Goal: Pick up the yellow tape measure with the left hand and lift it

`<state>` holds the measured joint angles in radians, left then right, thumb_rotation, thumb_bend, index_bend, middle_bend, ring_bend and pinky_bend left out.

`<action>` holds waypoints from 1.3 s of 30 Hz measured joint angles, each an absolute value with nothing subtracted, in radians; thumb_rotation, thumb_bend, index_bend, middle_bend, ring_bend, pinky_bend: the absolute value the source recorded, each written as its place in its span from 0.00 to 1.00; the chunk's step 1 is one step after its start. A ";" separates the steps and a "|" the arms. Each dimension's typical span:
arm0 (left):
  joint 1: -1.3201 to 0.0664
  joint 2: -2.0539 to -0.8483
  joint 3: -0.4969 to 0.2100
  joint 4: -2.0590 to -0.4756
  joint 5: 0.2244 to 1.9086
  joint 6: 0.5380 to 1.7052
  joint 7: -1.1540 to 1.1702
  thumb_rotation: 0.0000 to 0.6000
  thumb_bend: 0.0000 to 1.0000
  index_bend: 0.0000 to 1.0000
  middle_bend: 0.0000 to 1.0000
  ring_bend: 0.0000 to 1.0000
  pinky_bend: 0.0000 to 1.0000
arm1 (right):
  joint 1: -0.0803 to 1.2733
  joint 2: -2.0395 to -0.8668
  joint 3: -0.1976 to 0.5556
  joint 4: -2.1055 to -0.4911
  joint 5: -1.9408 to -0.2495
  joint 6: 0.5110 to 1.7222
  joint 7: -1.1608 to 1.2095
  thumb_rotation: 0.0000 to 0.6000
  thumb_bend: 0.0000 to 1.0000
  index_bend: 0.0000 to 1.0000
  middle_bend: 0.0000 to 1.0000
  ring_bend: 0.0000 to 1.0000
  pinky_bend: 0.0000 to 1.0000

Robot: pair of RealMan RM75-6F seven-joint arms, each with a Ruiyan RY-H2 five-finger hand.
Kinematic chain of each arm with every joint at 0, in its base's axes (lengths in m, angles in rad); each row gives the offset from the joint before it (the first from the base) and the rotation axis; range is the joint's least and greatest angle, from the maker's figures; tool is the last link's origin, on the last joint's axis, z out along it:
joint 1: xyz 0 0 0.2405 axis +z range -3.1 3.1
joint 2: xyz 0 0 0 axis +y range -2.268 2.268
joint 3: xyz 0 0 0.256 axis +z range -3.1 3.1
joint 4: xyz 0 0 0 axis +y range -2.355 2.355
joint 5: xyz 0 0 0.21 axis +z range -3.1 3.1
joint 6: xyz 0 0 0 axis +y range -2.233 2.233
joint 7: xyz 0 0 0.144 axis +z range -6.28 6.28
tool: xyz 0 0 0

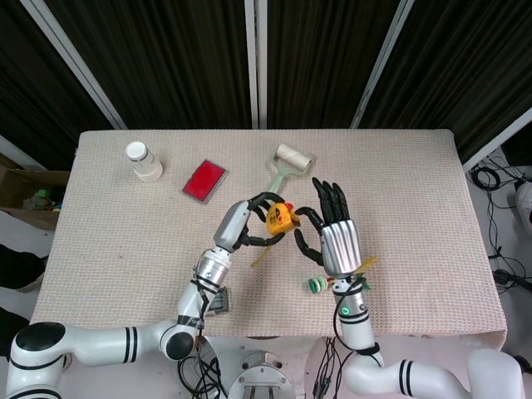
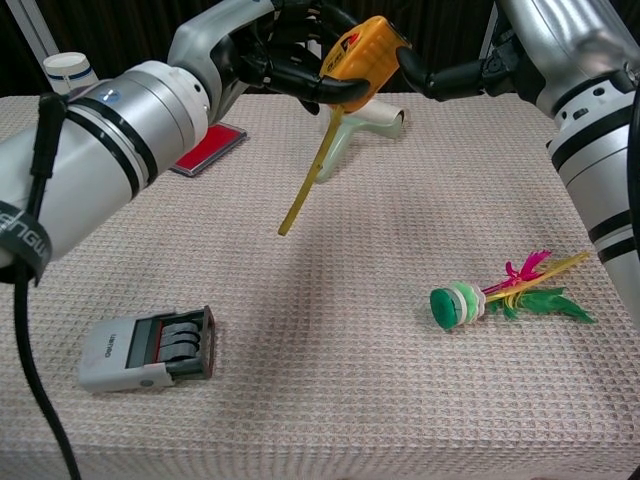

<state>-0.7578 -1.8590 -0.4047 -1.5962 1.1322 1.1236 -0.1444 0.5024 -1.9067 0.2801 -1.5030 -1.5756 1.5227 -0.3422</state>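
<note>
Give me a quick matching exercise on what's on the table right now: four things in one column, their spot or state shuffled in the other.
1. yellow tape measure
2. white cup
3. shuttlecock
4. date stamp

a. lying near the table's front edge, below the left arm
b. held off the table in the left hand, tape hanging down
c. far left corner
d. lying under the right hand in the head view

Pairs: 1-b, 2-c, 3-d, 4-a

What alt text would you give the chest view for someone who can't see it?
The robot's left hand holds a yellow tape measure above a beige table, a strip of tape dangling, while the right hand's fingers reach toward it. On the table lie a grey stamp, red case and feathered shuttlecock toy.
</note>
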 measured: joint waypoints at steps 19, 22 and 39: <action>-0.758 -1.859 -0.397 -1.601 1.134 1.114 -0.156 1.00 0.31 0.57 0.57 0.52 0.50 | 0.512 -1.944 0.284 -1.456 -1.578 1.547 -0.330 1.00 0.34 0.55 0.09 0.00 0.00; -0.757 -1.859 -0.395 -1.601 1.135 1.113 -0.160 1.00 0.31 0.57 0.57 0.52 0.50 | 0.513 -1.946 0.284 -1.451 -1.575 1.544 -0.321 1.00 0.35 0.55 0.09 0.00 0.00; -0.745 -1.847 -0.392 -1.599 1.142 1.106 -0.197 1.00 0.31 0.57 0.57 0.52 0.50 | 0.518 -1.949 0.291 -1.438 -1.583 1.563 -0.292 1.00 0.48 0.67 0.13 0.00 0.00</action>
<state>-0.7454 -1.8468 -0.3915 -1.5990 1.1423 1.1063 -0.1968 0.5176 -1.9488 0.2910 -1.4383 -1.5829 1.5629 -0.2919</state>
